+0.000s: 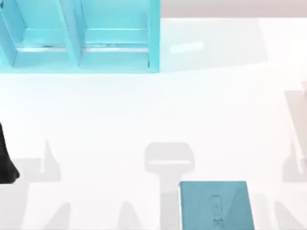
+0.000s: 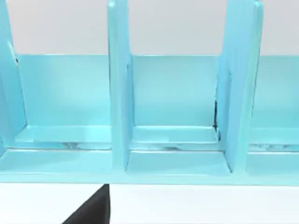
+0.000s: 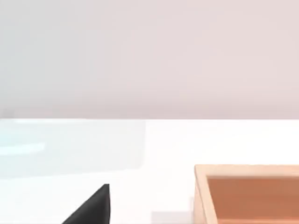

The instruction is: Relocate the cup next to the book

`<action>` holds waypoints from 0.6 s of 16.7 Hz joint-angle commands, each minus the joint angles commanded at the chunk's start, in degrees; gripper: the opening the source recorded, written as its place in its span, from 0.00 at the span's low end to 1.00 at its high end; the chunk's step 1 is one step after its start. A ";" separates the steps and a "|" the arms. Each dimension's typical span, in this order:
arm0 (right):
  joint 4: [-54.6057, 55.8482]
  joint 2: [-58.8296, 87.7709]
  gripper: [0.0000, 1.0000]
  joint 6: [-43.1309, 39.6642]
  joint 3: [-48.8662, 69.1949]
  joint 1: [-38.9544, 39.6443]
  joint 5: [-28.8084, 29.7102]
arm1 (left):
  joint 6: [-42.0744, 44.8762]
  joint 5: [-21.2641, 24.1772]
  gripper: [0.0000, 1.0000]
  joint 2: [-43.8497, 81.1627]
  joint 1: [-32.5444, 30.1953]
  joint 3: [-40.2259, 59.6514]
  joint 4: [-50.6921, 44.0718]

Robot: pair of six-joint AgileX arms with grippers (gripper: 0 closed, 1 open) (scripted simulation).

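Left arm [image 1: 6, 160] sits at the frame's left edge. Left gripper [image 2: 91, 210] faces the light-blue shelf unit [image 1: 81, 57] in the upper left. Grip state: can't tell, either side.

Risk: a swing from here could clip the shelf dividers.

Book [image 1: 216, 206] lies flat at bottom, right of centre, cut by the frame's lower edge. Its long axis likely runs top-to-bottom, cover figure's head toward the top, spine on its left.

Risk: the cup lands on the cover instead of beside it.

Right gripper [image 3: 91, 210] is near a wooden box [image 3: 247, 186], a snag hazard.
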 joint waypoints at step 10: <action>0.00 0.00 1.00 0.00 0.00 0.00 0.00 | 16.79 -0.23 1.00 10.23 6.52 10.61 -8.95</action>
